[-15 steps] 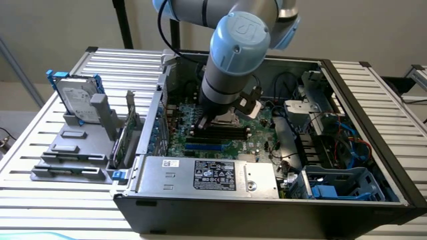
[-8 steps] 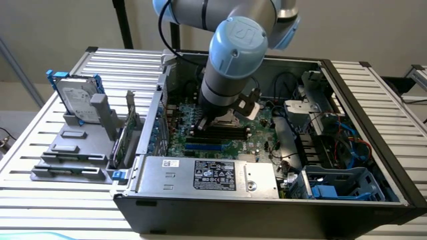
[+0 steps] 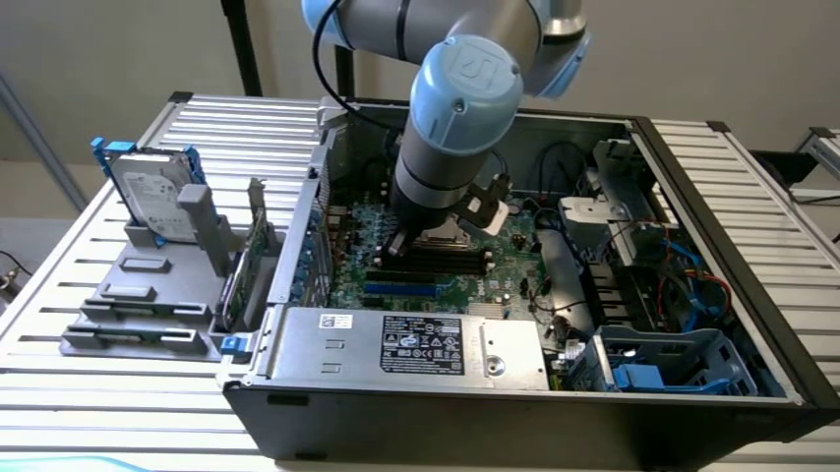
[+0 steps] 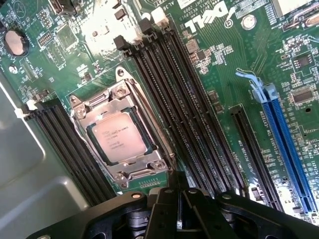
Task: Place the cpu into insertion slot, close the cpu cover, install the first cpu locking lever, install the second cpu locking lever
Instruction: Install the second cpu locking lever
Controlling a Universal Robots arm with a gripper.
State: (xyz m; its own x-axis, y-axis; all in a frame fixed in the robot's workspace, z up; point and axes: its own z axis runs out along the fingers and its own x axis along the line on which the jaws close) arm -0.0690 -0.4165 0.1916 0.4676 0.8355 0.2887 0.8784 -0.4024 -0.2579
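Observation:
The cpu lies flat in the insertion slot on the green board, its pale metal face up. The silvery cpu cover is down over it and frames its face. A thin metal lever runs along the socket's edge beside the memory slots. My gripper is shut with nothing in it, just off the socket's near edge and above the board. In the exterior view my gripper hangs inside the open computer case, low over the middle of the board.
Long black memory slots flank the socket on both sides. A blue expansion slot and a coin battery sit further off. The power supply, blue drive cage and case walls hem the board in. A hard drive stands outside.

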